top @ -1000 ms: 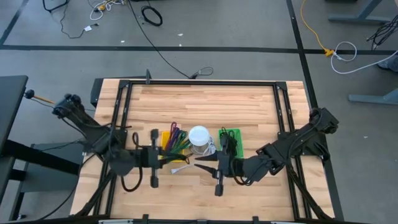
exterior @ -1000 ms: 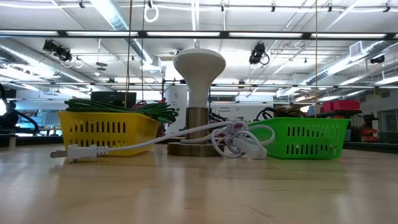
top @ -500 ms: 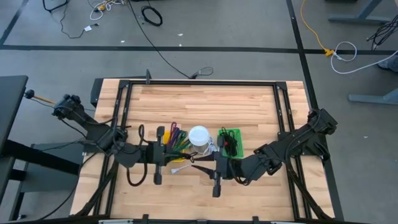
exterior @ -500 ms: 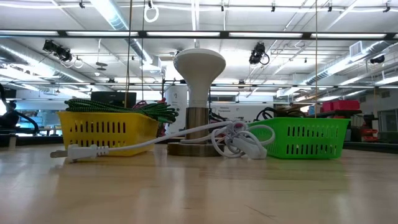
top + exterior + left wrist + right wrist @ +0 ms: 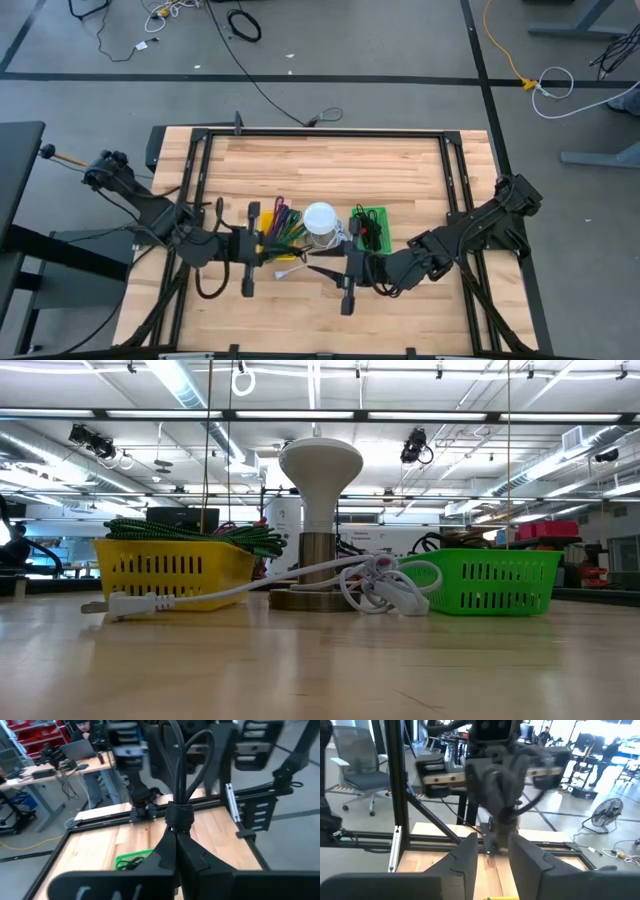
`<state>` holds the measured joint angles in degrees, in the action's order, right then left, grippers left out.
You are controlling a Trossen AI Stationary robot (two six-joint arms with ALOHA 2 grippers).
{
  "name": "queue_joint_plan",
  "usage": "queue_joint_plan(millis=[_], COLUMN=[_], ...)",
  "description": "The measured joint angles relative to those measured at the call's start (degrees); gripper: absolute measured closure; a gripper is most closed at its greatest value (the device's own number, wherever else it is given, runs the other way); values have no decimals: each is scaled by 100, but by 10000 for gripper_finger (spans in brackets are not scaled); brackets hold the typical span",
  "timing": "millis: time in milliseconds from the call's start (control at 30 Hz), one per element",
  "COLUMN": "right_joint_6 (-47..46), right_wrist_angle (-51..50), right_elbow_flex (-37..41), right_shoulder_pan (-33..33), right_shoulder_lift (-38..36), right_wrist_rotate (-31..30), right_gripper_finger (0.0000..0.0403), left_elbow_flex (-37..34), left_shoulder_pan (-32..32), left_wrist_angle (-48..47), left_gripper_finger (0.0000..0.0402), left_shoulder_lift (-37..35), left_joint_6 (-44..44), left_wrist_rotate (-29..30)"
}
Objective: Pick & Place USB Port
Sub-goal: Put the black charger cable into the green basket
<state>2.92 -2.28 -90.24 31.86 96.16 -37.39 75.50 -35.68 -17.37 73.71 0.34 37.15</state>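
Wood-plank table (image 5: pixel 330 165) stands on a grey floor under bright ceiling lights, carrying a yellow basket (image 5: pixel 170 572), white lamp (image 5: pixel 318 520) and green basket (image 5: pixel 490 580). Left gripper (image 5: pixel 268 247) reaches level toward the lamp, pinched on a looped black cable (image 5: pixel 179 770). Facing it, right gripper (image 5: pixel 493 849) stands partly parted, empty

Lamp (image 5: pixel 319 520) centre of table (image 5: pixel 320 670); basket of cables (image 5: pixel 175 568) to its left, second basket (image 5: pixel 490 580) right (corded plug (image 5: pixel 130 603) lies before left basket).
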Motion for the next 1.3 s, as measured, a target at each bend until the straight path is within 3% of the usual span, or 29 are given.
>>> queue_joint_plan(millis=[333,433,533,733,933,1067,1300], right_joint_6=[236,248,229,196,-173,-587,-1639], right_wrist_angle=[355,374,194,72,-638,-1164,-2533], right_elbow_flex=[1,2,0,2,11,-2,2], right_shoulder_pan=[-55,-55,-55,-56,-72,-51,-61], right_shoulder_lift=[-7,-7,-9,-19,-179,-391,-741], right_wrist_rotate=[41,-233,-319,-655,-955,-1463,-1761], right_gripper_finger=[294,325,386,397,400,401,402], left_elbow_flex=[0,0,0,0,20,-13,-4], left_shoulder_pan=[97,123,131,150,91,39,-19], left_wrist_angle=[0,21,-41,-155,-690,-1125,-2156], left_gripper_finger=[400,400,396,381,374,373,372], left_shoulder_lift=[389,396,396,396,324,278,103], left_joint_6=[-14,-21,-35,-7,-144,-252,-1257], left_wrist_rotate=[-105,-102,-105,-20,404,465,616])
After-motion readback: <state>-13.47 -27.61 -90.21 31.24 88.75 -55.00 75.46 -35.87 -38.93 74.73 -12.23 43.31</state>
